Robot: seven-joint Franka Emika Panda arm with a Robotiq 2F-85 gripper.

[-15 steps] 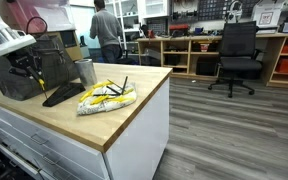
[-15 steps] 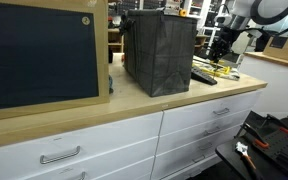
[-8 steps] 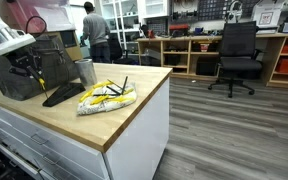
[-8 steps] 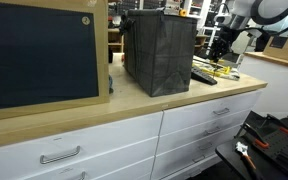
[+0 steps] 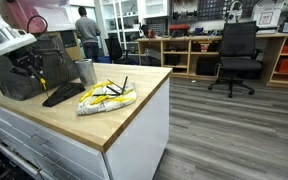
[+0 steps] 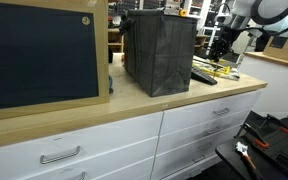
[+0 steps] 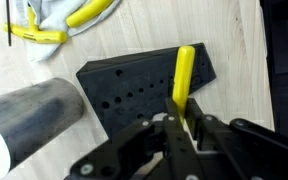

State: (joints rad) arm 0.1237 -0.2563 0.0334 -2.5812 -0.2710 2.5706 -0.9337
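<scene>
The yellow-handled tool (image 7: pixel 184 72) sat where it had been half a second before, clamped between the closed jaws of the gripper (image 7: pixel 185 120). In the wrist view its handle reached from the fingers out over the black holder block (image 7: pixel 124 85). Whether its tip touched the block could not be told. In an exterior view the gripper (image 5: pixel 31 66) hung at the same spot above the block (image 5: pixel 64 93), with the tool (image 5: pixel 40 82) slanting down toward it.

The only change lay in the background, where the person (image 5: pixel 86 35) had walked further toward the left edge of that view.

Just beside the block stood the metal cup (image 5: pixel 86 71); its inside showed. Near it on the wooden counter (image 5: pixel 124 120) lay the white bag (image 5: pixel 106 97), with yellow-and-black tools (image 7: pixel 89 12) on top of it. Behind the gripper stood the black bin (image 6: pixel 159 50), its contents hidden by its walls.
</scene>
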